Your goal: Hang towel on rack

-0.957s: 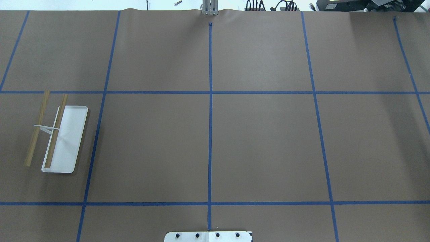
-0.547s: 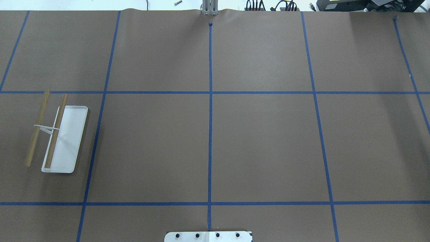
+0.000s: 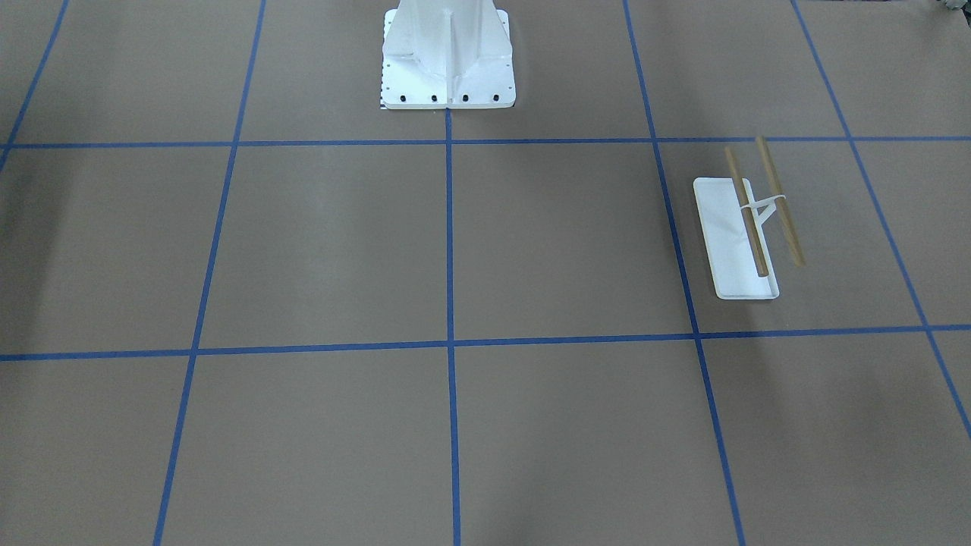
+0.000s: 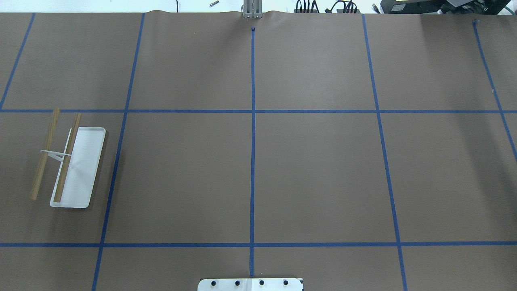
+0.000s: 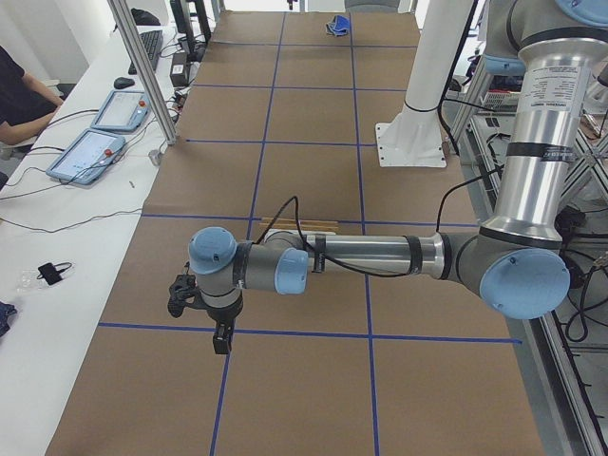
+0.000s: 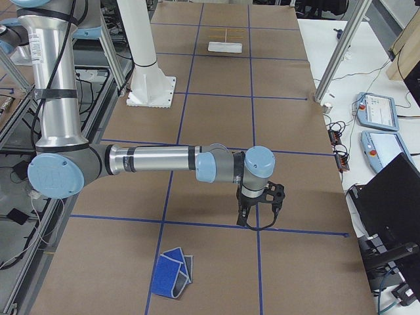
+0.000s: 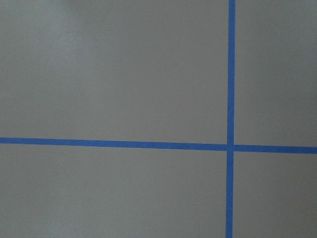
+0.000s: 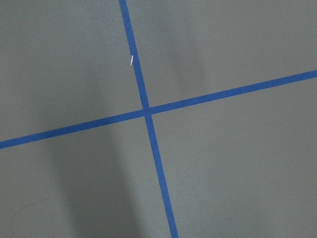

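The rack (image 4: 83, 169) stands at the left of the overhead view, with a white tray base and two tan rods (image 4: 66, 157) on a white fork. It also shows in the front view (image 3: 732, 243) and far off in the right side view (image 6: 225, 46). The blue towel (image 6: 172, 272) lies crumpled on the table at my right end, small and far in the left side view (image 5: 338, 26). My left gripper (image 5: 199, 323) hangs over the table near the rack. My right gripper (image 6: 259, 216) hangs near the towel. I cannot tell whether either is open. Both wrist views show only paper and tape.
The white robot pedestal (image 3: 447, 53) is bolted at the table's middle edge (image 4: 250, 284). Blue tape lines grid the brown paper. An aluminium post (image 6: 335, 59) and control tablets (image 6: 377, 111) stand on the operators' side, where a seated person (image 5: 19, 95) shows.
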`<action>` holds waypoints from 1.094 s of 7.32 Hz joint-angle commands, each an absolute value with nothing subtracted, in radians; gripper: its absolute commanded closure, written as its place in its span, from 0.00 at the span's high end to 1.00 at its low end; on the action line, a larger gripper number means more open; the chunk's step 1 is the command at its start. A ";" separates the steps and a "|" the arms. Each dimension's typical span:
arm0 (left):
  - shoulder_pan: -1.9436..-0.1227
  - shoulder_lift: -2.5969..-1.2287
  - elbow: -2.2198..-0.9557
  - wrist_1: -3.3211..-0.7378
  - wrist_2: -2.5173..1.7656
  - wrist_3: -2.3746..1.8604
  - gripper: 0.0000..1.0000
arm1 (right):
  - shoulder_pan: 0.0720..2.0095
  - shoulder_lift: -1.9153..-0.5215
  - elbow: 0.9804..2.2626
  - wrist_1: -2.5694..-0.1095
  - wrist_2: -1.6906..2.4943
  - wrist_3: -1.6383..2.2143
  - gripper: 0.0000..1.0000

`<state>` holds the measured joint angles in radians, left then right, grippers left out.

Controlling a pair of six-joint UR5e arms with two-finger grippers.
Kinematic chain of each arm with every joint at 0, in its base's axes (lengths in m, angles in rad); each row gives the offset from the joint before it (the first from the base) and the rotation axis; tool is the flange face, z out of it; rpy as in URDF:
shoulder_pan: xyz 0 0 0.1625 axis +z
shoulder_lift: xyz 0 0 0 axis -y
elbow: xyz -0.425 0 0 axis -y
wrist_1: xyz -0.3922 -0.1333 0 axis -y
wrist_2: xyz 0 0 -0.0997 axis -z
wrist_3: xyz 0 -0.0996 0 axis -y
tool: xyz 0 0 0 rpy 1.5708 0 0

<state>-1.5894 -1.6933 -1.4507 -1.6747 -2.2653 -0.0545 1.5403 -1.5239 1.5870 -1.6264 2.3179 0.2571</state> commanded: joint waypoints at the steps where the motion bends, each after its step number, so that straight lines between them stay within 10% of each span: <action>1: -1.582 -1.698 -1.438 -1.694 -2.261 -0.063 0.99 | 1.536 -1.535 1.591 -1.625 2.312 0.276 1.00; 8: -1.565 -1.695 -1.456 -1.690 -2.266 -0.066 0.99 | 1.539 -1.669 1.546 -1.626 2.234 -0.082 1.00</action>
